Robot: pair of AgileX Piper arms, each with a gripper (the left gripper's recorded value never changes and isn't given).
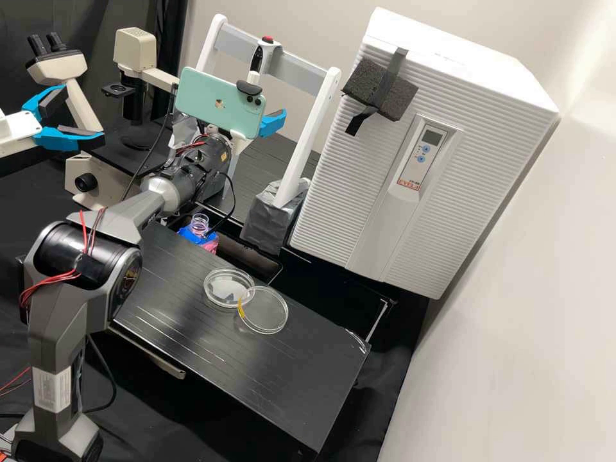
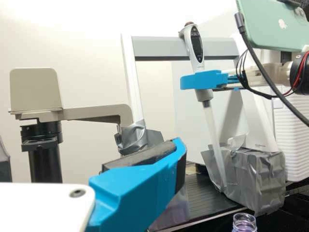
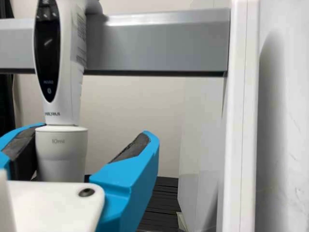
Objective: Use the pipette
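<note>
Straddling the pipette [image 3: 58, 72] with the right jaws, released: one blue finger [image 3: 14, 142] against its white collar, the other [image 3: 135, 169] just apart. Hanging on the stand's grey crossbar [image 3: 154, 43], long axis vertical, button up, slim tip down toward the taped foot [image 2: 251, 179]. Left jaws spread, gripping nothing, well apart, beside the microscope [image 1: 83, 96]. Below the right jaws, an open bottle [image 1: 201, 228] of pink liquid. Nearer, two clear dishes [image 1: 228, 285] [image 1: 264, 309] touching on the black desk [image 1: 256, 359]. Behind, a white ribbed cabinet [image 1: 410, 160] and a pale wall.
</note>
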